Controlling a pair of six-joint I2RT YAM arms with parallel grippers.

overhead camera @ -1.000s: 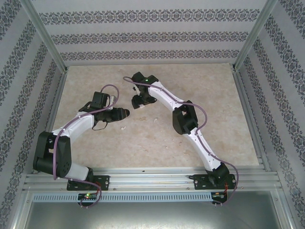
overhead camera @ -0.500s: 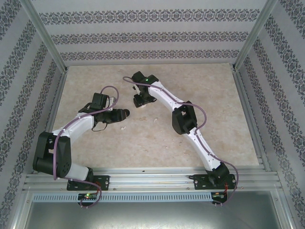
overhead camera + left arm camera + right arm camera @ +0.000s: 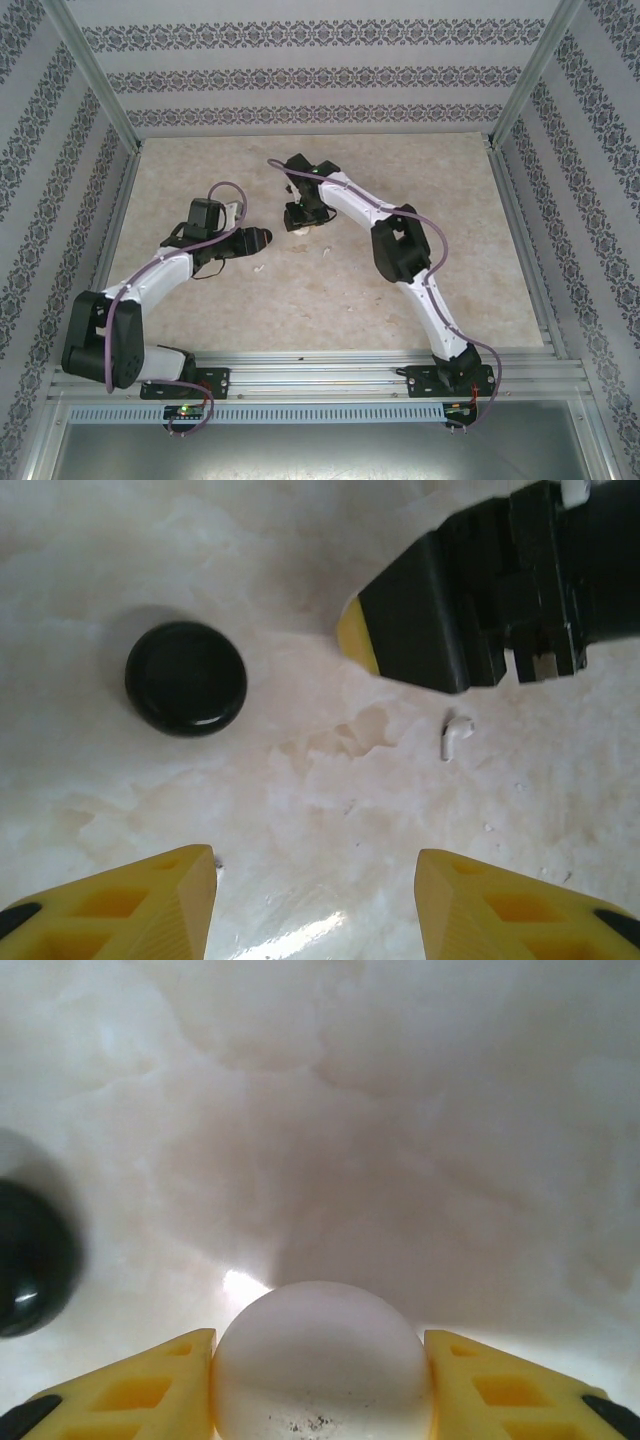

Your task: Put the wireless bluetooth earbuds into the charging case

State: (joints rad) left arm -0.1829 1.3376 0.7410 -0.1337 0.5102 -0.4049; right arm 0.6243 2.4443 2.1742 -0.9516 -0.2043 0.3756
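Now: right gripper point(image 3: 318, 1340) low over marbled table point(image 3: 400, 1110), yellow fingers point(image 3: 150, 1385) pressed against both sides of white round case point(image 3: 322, 1385) at bottom centre of right wrist view, clamped on it. Upper left of left wrist view: black round case point(image 3: 186, 677), alone, touching nothing. Right of centre there: one white earbud point(image 3: 455, 735) loose on table, just below right gripper's black body. Bottom edge: left gripper point(image 3: 312, 858) hovers, fingers well apart, nothing between.
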